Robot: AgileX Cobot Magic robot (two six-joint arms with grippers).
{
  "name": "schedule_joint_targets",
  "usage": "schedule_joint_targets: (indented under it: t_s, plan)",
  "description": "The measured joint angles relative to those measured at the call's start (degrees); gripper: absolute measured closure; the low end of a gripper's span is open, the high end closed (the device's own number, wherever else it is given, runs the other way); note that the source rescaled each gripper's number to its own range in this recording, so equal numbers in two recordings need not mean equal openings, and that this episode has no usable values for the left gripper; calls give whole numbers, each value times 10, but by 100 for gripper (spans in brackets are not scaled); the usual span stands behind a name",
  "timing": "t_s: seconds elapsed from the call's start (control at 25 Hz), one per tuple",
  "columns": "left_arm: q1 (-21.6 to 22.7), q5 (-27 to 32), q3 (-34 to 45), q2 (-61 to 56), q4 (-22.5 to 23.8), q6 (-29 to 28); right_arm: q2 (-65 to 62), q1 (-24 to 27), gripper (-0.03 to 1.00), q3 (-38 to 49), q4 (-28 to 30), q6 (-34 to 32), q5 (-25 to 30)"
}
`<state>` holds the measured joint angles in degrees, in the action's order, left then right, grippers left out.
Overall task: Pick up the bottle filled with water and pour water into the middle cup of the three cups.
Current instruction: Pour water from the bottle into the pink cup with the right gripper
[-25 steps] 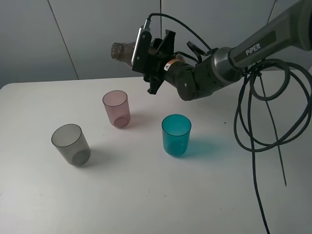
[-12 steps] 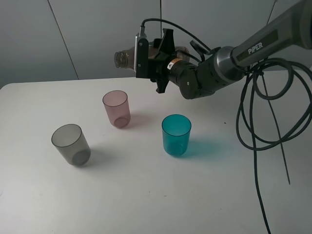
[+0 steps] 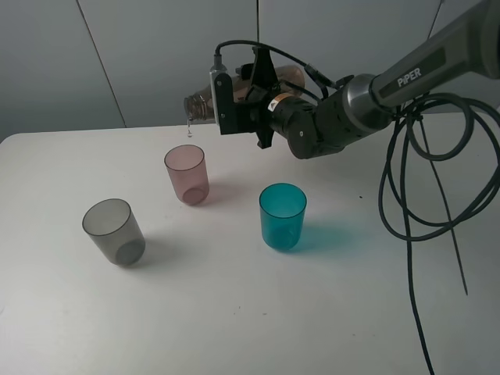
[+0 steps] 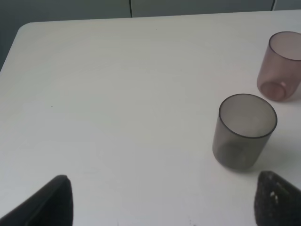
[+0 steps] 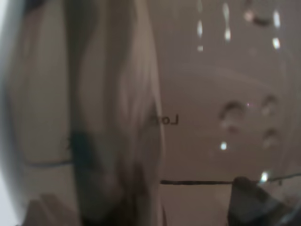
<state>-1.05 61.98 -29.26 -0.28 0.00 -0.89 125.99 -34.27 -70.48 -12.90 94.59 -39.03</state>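
My right gripper (image 3: 248,100) is shut on the smoky-brown bottle (image 3: 200,104) and holds it tipped on its side, above and just behind the pink middle cup (image 3: 187,174). The bottle's open mouth points left, and a drop of water hangs below it, over the cup. The bottle's wall (image 5: 197,113) fills the right wrist view. The smoky grey cup (image 3: 114,231) stands front left and the teal-blue cup (image 3: 282,216) to the right. In the left wrist view the grey cup (image 4: 244,131) and pink cup (image 4: 281,66) show beyond my left gripper (image 4: 162,200), which is open and empty.
The white table (image 3: 234,312) ends at a grey wall behind. Black cables (image 3: 414,187) hang from the right arm down onto the table's right side. The table's far left corner (image 4: 23,33) shows in the left wrist view.
The right gripper has turned the bottle further so its mouth dips lower over the pink cup, and a drop of water now falls from it. The cups have not moved.
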Motion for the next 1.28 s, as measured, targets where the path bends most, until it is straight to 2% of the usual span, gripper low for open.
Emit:
schedule_joint_targets:
  t_s: [0.92, 1.28]
  plan:
    - [0, 0, 0, 0, 0, 0, 0, 0, 97, 0, 0, 74, -1]
    - [0, 0, 0, 0, 0, 0, 0, 0, 97, 0, 2, 93, -18]
